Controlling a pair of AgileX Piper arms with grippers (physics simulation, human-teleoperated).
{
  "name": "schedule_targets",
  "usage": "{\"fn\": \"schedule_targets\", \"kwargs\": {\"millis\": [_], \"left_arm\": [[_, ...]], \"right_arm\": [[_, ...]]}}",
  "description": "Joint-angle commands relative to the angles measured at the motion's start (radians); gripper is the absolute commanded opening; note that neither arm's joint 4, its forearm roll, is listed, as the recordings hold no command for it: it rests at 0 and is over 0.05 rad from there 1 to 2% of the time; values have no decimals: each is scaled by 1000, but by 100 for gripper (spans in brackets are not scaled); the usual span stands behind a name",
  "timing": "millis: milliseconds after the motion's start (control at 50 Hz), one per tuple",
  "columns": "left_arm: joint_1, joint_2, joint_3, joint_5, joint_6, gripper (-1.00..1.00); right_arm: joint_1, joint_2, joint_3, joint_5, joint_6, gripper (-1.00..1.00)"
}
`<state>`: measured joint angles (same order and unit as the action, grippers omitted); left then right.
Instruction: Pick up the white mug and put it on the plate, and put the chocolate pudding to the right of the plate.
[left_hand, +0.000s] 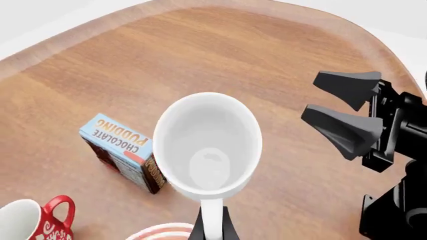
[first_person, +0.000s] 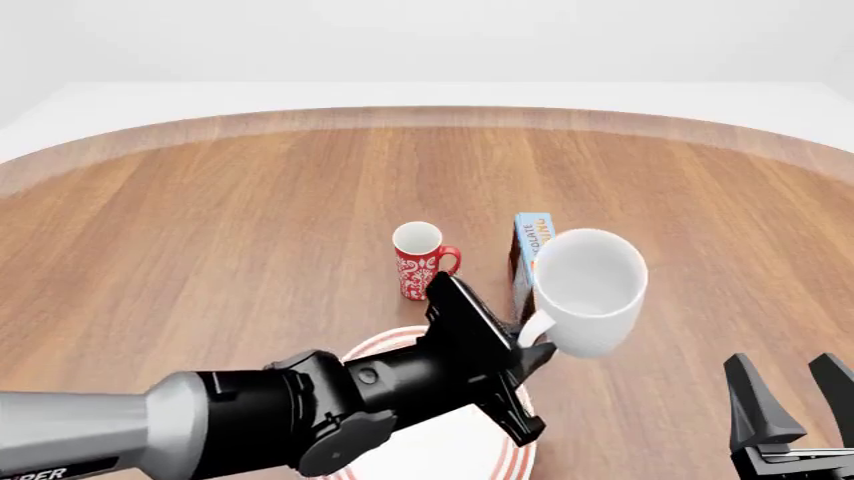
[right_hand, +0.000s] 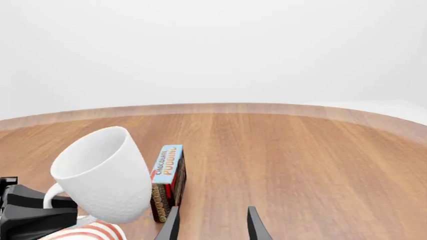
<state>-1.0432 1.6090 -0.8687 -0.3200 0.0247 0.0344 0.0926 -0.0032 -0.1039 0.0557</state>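
My left gripper (first_person: 527, 350) is shut on the handle of the white mug (first_person: 587, 290) and holds it lifted and tilted, above the right edge of the plate (first_person: 441, 440). The mug also shows in the left wrist view (left_hand: 208, 142) and the right wrist view (right_hand: 103, 172). The chocolate pudding (first_person: 529, 250) stands upright on the table just behind the mug; it shows in the left wrist view (left_hand: 123, 150) and right wrist view (right_hand: 168, 182). My right gripper (first_person: 790, 400) is open and empty, low at the front right.
A red mug with white pattern (first_person: 423, 260) stands left of the pudding box, behind the plate. The round wooden table (first_person: 200, 230) stretches far to the left and back. My left arm (first_person: 240, 410) lies over the plate's left part.
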Motion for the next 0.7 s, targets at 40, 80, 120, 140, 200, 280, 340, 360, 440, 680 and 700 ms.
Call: {"fn": "schedule_targets", "kwargs": {"millis": [40, 80, 120, 140, 200, 280, 340, 360, 440, 680, 700], "left_arm": [[23, -57, 73, -21, -10, -100], [26, -62, 80, -24, -11, -100], [31, -69, 96, -30, -14, -100], [35, -75, 106, -33, -16, -100], [43, -88, 124, -36, -19, -100], [59, -104, 146, -41, -21, -100], [73, -114, 163, -45, -23, -100], [76, -119, 170, -48, -25, -100], [82, -140, 193, -52, -26, -100], [96, -197, 258, -58, -35, -100], [99, -205, 265, -56, -37, -100]], "right_arm": [[0, 0, 0, 0, 0, 100], [0, 0, 0, 0, 0, 100], [0, 0, 0, 0, 0, 100], [0, 0, 0, 0, 0, 100], [0, 0, 0, 0, 0, 100], [0, 0, 0, 0, 1, 100], [-2, -30, -1, 29, -7, 100], [-2, -30, -1, 29, -8, 100], [-2, -32, -1, 30, -9, 100], [0, -39, -1, 36, -12, 100], [0, -39, -1, 36, -12, 100]]}}
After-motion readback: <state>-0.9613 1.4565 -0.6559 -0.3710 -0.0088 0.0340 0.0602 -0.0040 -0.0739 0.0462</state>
